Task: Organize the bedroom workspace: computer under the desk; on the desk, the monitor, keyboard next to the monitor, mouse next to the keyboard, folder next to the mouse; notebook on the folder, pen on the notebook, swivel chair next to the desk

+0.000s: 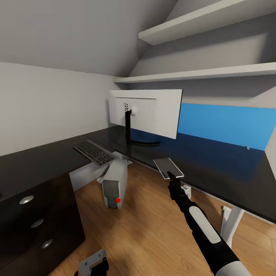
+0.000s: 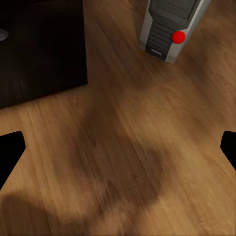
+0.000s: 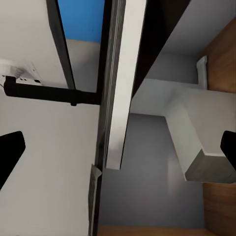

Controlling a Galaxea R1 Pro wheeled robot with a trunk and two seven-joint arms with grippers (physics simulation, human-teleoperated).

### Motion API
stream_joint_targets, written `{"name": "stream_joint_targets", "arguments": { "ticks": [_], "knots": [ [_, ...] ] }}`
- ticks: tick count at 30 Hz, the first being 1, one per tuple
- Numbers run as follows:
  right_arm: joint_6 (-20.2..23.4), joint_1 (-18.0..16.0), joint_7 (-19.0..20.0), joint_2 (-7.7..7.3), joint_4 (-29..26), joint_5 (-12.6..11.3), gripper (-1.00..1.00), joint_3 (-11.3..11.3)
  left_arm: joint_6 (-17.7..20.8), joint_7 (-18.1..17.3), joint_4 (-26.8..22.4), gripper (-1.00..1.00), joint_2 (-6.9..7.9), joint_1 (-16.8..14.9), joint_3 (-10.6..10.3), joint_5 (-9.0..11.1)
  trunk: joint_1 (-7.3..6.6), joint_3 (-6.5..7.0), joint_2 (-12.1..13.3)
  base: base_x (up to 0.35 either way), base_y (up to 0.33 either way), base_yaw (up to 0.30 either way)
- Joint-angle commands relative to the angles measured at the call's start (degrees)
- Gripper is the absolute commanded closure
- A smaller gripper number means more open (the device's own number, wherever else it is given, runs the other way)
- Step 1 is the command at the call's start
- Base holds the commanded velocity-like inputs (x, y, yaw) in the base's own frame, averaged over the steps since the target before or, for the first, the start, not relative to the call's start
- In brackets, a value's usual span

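- Sloped grey-white walls frame the black counter (image 1: 214, 161).
- My right arm reaches forward, fingers (image 1: 171, 175) open wide around the notebook (image 1: 168, 167) at the counter's edge.
- My left fingers (image 2: 118, 147) spread above open wood floor (image 2: 123, 162); computer (image 2: 169, 27) ahead.

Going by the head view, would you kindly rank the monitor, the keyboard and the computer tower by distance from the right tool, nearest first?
1. Computer tower: on the floor under the desk, left of the right tool.
2. Keyboard: on the desk's left wing, farther left.
3. Monitor: at the back of the desk.

Tower and keyboard are nearly level.
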Motion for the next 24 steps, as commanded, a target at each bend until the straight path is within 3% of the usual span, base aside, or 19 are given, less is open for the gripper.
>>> {"name": "stream_joint_targets", "arguments": {
  "ticks": [1, 10, 24],
  "knots": [
    [-0.1, 0.0, -0.3, -0.05, -0.1, -0.4, -1.0, 0.1, 0.5, 0.3, -0.1, -1.0, 0.04, 0.0, -0.1, 0.0, -0.01, -0.05, 0.0, 0.007, 0.001, 0.0],
    [0.0, 0.0, -0.3, -0.05, 0.1, -0.4, -1.0, 0.1, 0.5, 0.2, -0.1, -1.0, 0.04, 0.0, -0.1, 0.0, -0.01, -0.05, 0.0, 0.108, 0.034, 0.0],
    [-0.1, -0.1, -0.3, -0.05, 0.1, -0.4, -1.0, 0.0, 0.5, 0.2, -0.1, -1.0, 0.04, 0.0, -0.2, 0.0, -0.01, -0.05, 0.0, 0.01, 0.003, 0.0]
  ]
}}
